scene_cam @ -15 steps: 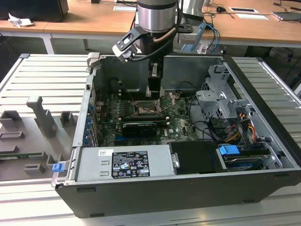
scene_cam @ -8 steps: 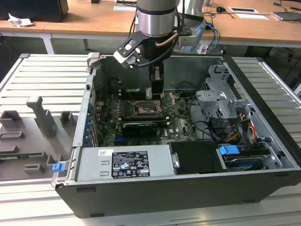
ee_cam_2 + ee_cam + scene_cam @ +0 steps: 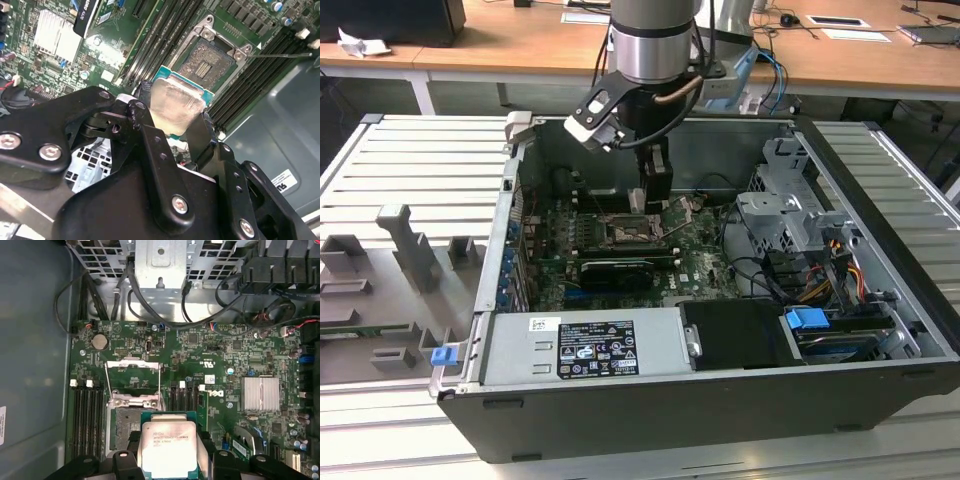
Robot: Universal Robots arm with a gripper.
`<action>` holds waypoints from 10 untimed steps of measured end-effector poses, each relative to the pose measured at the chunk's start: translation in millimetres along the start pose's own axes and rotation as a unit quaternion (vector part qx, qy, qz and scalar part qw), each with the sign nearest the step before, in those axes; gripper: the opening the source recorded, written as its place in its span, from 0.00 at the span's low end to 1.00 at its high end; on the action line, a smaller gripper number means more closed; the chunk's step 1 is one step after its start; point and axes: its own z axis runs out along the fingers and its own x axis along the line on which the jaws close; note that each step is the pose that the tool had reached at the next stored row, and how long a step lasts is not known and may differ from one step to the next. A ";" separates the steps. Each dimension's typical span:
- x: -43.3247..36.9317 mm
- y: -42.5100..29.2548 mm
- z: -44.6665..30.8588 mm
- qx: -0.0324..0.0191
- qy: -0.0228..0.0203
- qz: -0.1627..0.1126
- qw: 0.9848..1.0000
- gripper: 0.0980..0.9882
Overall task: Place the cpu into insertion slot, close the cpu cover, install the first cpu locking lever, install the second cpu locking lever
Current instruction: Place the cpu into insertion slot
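Observation:
My gripper (image 3: pixel 655 188) is shut on the cpu (image 3: pixel 167 442), a flat square chip with a pale silver top and green edge. In the second wrist view its black fingers (image 3: pixel 207 131) clamp the cpu (image 3: pixel 176 102) on two opposite sides. The cpu hangs over the near edge of the insertion slot (image 3: pixel 124 426), whose dark centre with a silvery rim sits on the green board (image 3: pixel 210 347). That slot (image 3: pixel 206 62) lies bare just beyond the chip, partly hidden by it. The cpu cover (image 3: pixel 132 379), a thin silvery frame, stands swung open past the slot. A thin locking lever (image 3: pixel 280 55) sticks out beside it.
The board lies deep inside an open black computer case (image 3: pixel 880 250). Long black memory slots (image 3: pixel 87 422) flank the socket on both sides. A finned heatsink (image 3: pixel 260 394), a metal drive cage (image 3: pixel 790 205) with loose cables, and a grey power supply (image 3: pixel 590 345) surround the work area.

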 end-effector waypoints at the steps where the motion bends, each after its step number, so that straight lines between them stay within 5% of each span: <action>1: 0.0 -0.1 0.8 0.000 0.001 -0.006 1.000 0.48; 10: -0.2 -1.9 20.7 0.000 0.001 -0.012 1.000 0.48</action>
